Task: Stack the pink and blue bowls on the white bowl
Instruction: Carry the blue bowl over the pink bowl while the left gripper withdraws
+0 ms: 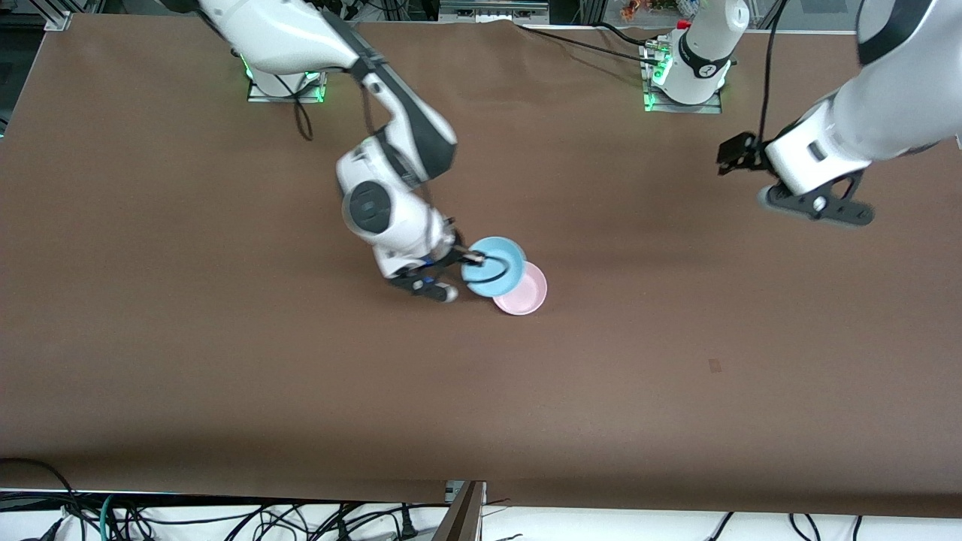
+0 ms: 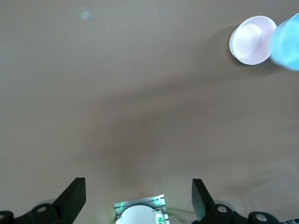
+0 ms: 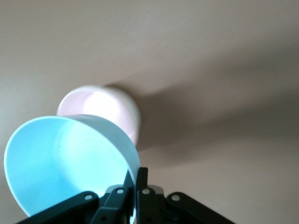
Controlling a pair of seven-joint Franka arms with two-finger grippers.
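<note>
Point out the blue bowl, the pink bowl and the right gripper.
blue bowl (image 1: 497,264): front view, on its inner floor.
pink bowl (image 1: 524,294): front view, on its uncovered inside.
right gripper (image 1: 473,258): front view, at fingertips pinching the blue bowl's rim.

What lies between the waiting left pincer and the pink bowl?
Bare brown table, as the left wrist view shows. The left pincer is open; the pink bowl sits beside the blue bowl.
</note>
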